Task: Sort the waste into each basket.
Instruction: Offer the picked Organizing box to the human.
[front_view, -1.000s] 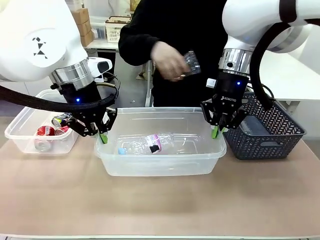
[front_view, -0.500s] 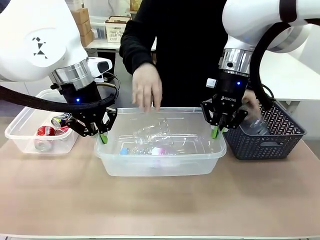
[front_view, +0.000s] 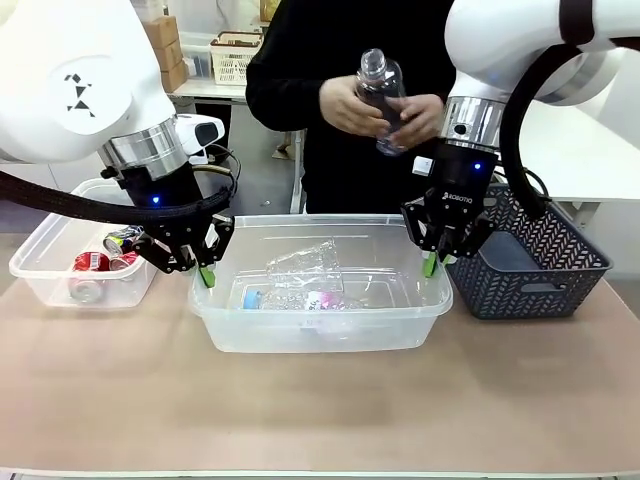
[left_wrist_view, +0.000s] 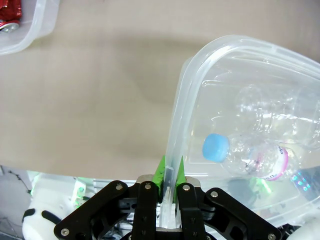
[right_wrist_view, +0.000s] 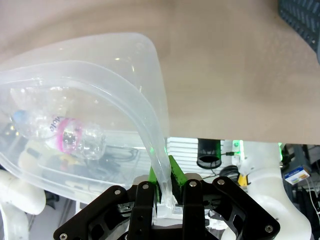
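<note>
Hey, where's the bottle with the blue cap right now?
In the front view, the blue-capped bottle lies on its side in the middle clear tub, cap toward the left gripper, with another clear bottle just behind it.

The middle tub (front_view: 320, 322) sits on the table (front_view: 320, 400). In it lie two bottles (front_view: 300, 290). Left of it stands a second tub (front_view: 40, 270) with cans (front_view: 100, 262) inside. Right of it stands a basket (front_view: 540, 270). Behind it, above its far rim, a person's hands (front_view: 385, 108) hold a third bottle (front_view: 379, 90).
</note>
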